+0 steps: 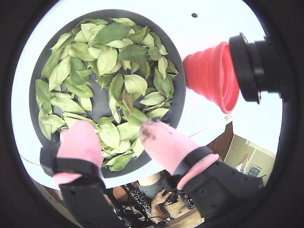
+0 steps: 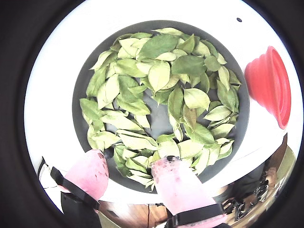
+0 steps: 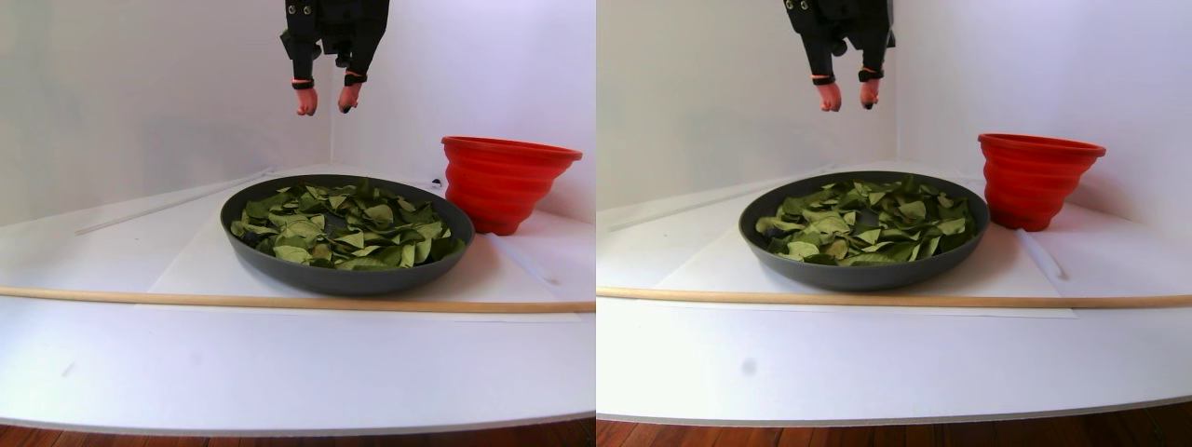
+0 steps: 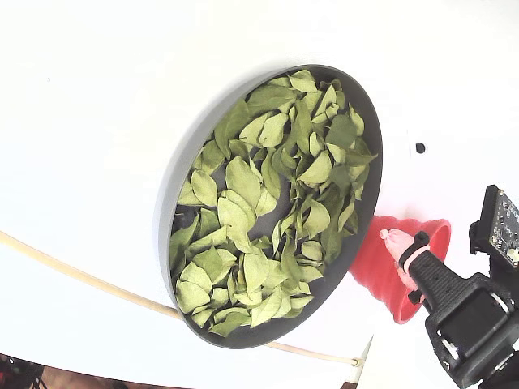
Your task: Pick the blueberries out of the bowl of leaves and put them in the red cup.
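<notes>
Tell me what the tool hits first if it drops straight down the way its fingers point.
Probably the leaves near the bowl edge. The open, empty tool hangs high above; depth is unclear, so it might reach the rim first.

Tabletop: white, smooth, curved front edge; even bright light with only soft shadows.
Paper sheet: white, lies flat on the tabletop in the stereo pair view.
Wooden strip: thin, pale, runs left to right across the tabletop; in the fixed view it shows as a curved line.
Walls: plain white, two panels meeting at a vertical corner behind the tabletop.
Black dot: small flat mark on the white surface.
Floor: reddish-brown wood boards below the tabletop edge.
</notes>
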Tool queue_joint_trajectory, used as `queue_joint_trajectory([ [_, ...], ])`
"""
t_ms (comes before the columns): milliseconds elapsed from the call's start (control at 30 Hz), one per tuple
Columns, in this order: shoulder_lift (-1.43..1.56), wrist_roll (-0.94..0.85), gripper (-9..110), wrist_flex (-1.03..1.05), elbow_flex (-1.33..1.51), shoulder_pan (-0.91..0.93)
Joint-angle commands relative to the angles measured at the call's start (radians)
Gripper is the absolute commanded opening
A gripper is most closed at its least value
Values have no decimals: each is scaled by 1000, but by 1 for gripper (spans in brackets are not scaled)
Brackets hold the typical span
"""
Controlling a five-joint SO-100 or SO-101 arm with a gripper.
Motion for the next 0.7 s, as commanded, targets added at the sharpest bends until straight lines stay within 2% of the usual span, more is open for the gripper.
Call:
queue_joint_trajectory([
  [0,115,11,18,0,-8,-6],
  [667,147,43,17,25,81,-92],
])
